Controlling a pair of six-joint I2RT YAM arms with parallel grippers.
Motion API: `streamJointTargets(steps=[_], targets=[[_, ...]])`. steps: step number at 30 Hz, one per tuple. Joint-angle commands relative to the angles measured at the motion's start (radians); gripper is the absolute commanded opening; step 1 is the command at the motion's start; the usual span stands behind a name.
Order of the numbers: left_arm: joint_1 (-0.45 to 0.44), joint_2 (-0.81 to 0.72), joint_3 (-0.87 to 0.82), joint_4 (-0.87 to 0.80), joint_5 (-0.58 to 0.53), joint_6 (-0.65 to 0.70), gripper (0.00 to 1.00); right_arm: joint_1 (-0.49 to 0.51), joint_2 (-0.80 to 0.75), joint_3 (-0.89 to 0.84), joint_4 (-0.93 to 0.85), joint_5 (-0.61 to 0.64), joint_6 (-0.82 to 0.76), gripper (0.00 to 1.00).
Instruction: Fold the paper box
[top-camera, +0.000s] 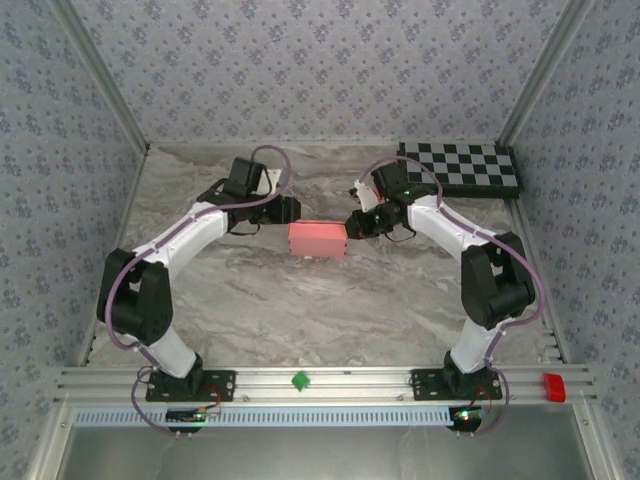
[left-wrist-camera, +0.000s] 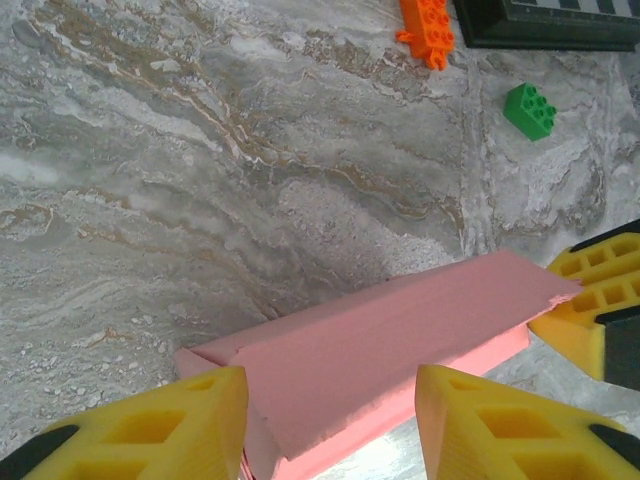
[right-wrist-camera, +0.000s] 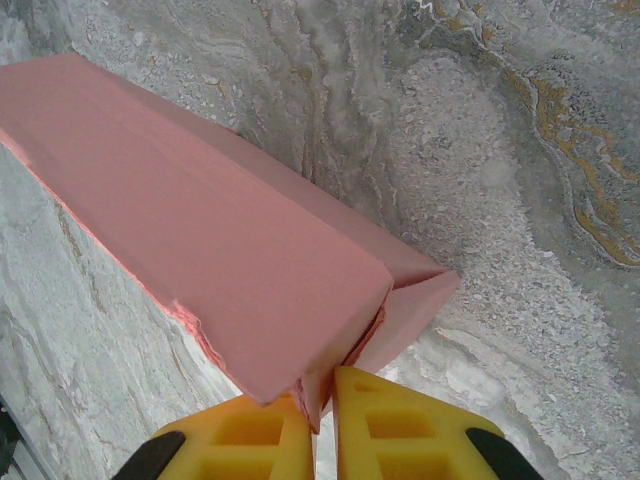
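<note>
The paper box (top-camera: 318, 239) is a pink, closed rectangular box lying mid-table between both arms. My left gripper (top-camera: 290, 210) is at its left end and stands open. In the left wrist view the yellow fingers (left-wrist-camera: 190, 425) are wide apart over the box's (left-wrist-camera: 400, 345) end, not pinching it. My right gripper (top-camera: 352, 222) is at the right end. In the right wrist view it (right-wrist-camera: 325, 420) is shut on a thin pink edge at the end of the box (right-wrist-camera: 200, 240). The right gripper's yellow fingers (left-wrist-camera: 600, 300) show at the box's far end in the left wrist view.
A checkerboard (top-camera: 460, 168) lies at the back right. An orange brick (left-wrist-camera: 425, 28) and a green brick (left-wrist-camera: 530, 108) sit on the marble near it. A small green block (top-camera: 299, 380) and a red block (top-camera: 553, 387) rest on the front rail. Patterned walls enclose the table.
</note>
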Motion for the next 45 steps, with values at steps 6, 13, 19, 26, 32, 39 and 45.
streamJointTargets(steps=[6,13,19,26,32,39,45], targets=[[-0.006,0.033,0.019,-0.074,-0.002,0.009,0.46,0.011,0.011,0.007,-0.046,0.025,0.007,0.14],[-0.006,0.044,0.014,-0.084,-0.009,0.009,0.45,0.012,-0.014,0.004,-0.042,0.028,0.003,0.22],[-0.006,0.053,0.011,-0.082,-0.011,0.001,0.45,0.01,-0.048,-0.012,-0.018,0.012,0.001,0.36],[-0.006,0.054,0.011,-0.079,-0.01,0.001,0.45,-0.004,-0.099,-0.041,0.046,-0.055,0.017,0.47],[-0.006,0.055,0.009,-0.079,-0.01,0.0,0.45,-0.015,-0.112,-0.047,0.101,-0.115,0.049,0.48],[-0.005,0.053,0.004,-0.077,-0.009,0.001,0.44,-0.024,-0.067,-0.007,0.091,-0.108,0.088,0.48],[-0.005,0.045,-0.009,-0.07,-0.007,-0.001,0.44,-0.031,-0.03,0.003,0.082,-0.079,0.121,0.46]])
